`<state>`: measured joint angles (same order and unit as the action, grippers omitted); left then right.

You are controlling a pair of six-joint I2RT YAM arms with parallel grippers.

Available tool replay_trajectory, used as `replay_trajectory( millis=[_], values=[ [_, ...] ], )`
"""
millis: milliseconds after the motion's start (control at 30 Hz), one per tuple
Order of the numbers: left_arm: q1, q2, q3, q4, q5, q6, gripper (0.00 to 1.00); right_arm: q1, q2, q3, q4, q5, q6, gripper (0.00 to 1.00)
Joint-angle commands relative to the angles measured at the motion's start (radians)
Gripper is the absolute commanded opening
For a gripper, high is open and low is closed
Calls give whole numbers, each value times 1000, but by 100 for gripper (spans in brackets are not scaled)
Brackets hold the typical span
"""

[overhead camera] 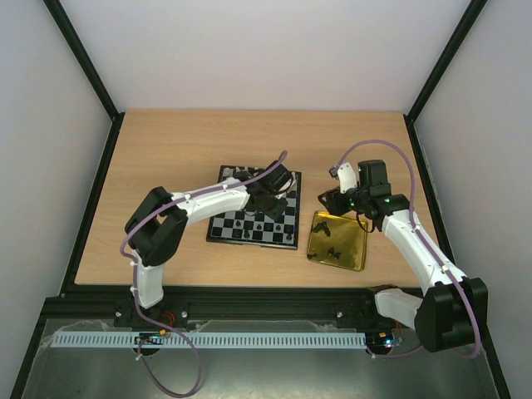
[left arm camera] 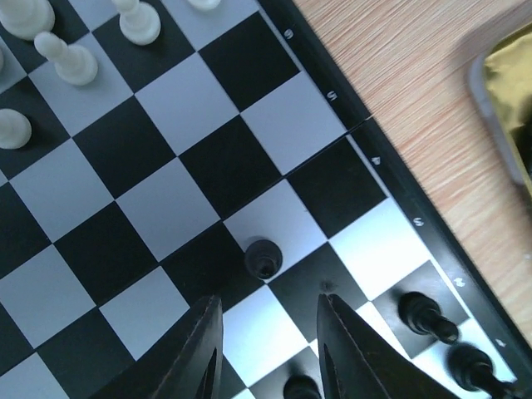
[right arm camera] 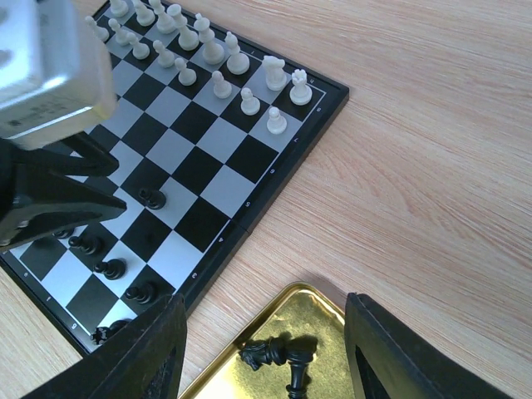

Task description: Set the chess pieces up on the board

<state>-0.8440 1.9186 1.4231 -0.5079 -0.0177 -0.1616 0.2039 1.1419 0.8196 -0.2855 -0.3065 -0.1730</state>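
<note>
The checkered board lies mid-table. My left gripper hovers over its right half, open and empty. In the left wrist view its fingers straddle empty squares just short of a lone upright black pawn, not touching it. White pieces line the board's far rows, and black pieces stand along its near edge. My right gripper is open and empty above the gold tray. Two black pieces lie on their sides in the tray, between its fingers.
The gold tray sits just right of the board's rim, with a strip of bare wood between them. My left gripper and its silver camera block reach over the board's right part. Black frame posts border the table.
</note>
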Motion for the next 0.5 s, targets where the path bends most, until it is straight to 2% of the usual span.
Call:
replay_trajectory(
  millis=[0,300,467],
  values=[
    [1,47,43,-41,-36,19,35,-2,1,-8,3,-10,-11,54],
    [5,102,72,-19,-39,21,33,-2,3,-2,-6,-27,-10,55],
    [17,116,89,-14,-32,16,28,-2,4,-2,-9,-32,-13,55]
  ],
)
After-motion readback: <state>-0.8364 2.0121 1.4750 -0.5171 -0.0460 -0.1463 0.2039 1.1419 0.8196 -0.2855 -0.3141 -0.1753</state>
